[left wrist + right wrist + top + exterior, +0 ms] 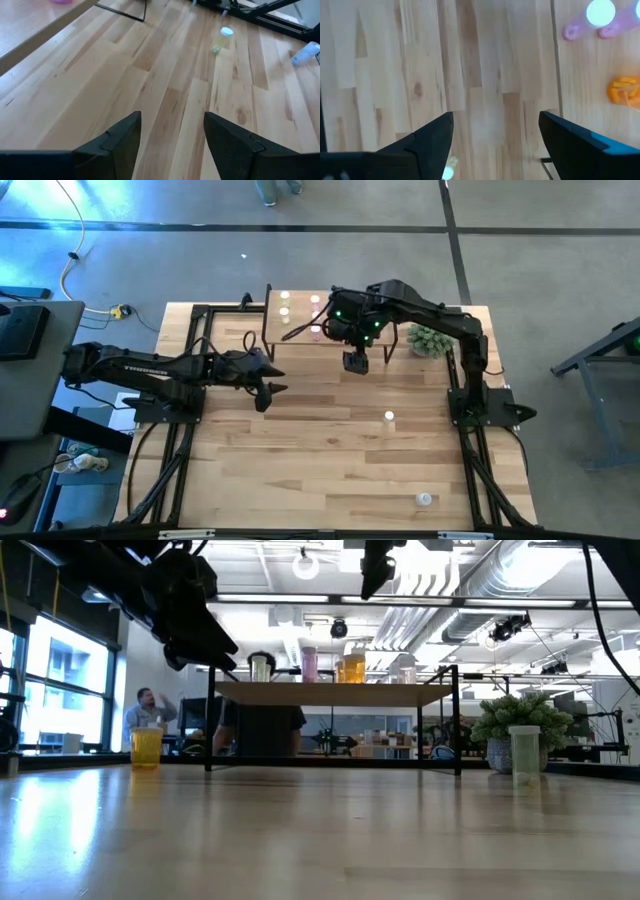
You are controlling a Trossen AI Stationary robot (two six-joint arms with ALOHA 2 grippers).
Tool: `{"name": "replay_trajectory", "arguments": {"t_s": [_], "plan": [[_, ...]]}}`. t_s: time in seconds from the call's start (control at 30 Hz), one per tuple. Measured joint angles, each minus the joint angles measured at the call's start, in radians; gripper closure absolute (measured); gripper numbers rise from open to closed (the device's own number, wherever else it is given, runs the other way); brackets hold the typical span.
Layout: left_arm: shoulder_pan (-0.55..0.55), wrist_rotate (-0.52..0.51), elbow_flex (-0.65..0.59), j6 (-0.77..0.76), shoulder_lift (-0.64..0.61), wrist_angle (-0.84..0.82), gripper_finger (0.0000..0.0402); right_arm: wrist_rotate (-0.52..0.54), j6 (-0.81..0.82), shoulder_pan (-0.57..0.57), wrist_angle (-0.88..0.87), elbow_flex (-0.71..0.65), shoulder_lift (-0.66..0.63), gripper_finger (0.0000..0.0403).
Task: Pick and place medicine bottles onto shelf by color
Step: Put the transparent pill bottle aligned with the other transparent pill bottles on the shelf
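Note:
The shelf (300,320) stands at the table's far side with several medicine bottles on its board. The low view shows a clear one (261,667), a pink one (309,664) and an orange one (352,667) among them. A pale bottle (389,417) stands upright on the table right of centre. Another (424,499) stands near the front edge. The low view shows a yellow bottle (146,747) standing at the left. My left gripper (268,388) hovers open over the table's left middle. My right gripper (355,362) hangs open just in front of the shelf. Neither has anything between its fingers.
A small potted plant (430,338) sits at the far right beside the shelf. Black frame rails (180,450) run along the table's left and right edges. A person (148,710) shows in the room behind. Bare wood lies across the table's middle and front.

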Motion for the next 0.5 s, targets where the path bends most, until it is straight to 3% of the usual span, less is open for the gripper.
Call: {"name": "replay_trajectory", "arguments": {"t_s": [0.13,0.3,0.5], "plan": [[0.0,0.0,0.0,0.0,0.0,-0.001,0.0195,0.05,0.056,0.05,0.003,-0.08,-0.024,0.0119],[0.0,0.0,0.0,0.0,0.0,-0.019,0.0195,0.153,0.192,0.124,0.047,-0.357,-0.119,0.0119],[0.0,0.0,0.0,0.0,0.0,-0.018,0.0195,0.158,0.394,0.229,0.129,-0.633,-0.269,0.0119]]}}
